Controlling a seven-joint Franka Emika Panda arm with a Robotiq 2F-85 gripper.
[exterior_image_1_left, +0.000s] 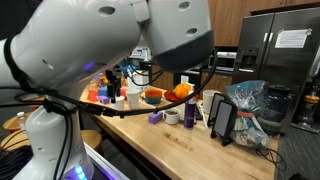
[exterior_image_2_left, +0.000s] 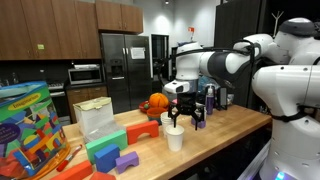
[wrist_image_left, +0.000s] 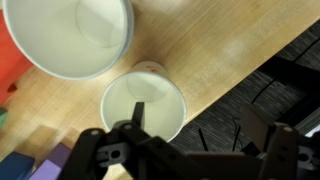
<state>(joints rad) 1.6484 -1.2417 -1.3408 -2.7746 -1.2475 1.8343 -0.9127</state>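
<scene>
Wrist view and an exterior view show the claw (exterior_image_2_left: 176, 121) spread wide and holding nothing, hanging directly above an upright white paper cup (wrist_image_left: 143, 103) on the wooden counter (wrist_image_left: 230, 60). A second white cup (wrist_image_left: 70, 35) stands just beside that cup, and a red block (exterior_image_2_left: 140, 130) lies near it.

Tool (exterior_image_2_left: 177, 121) above cup (exterior_image_2_left: 175, 139) on table (exterior_image_2_left: 225, 132), blocks (exterior_image_2_left: 105, 152) near it
</scene>
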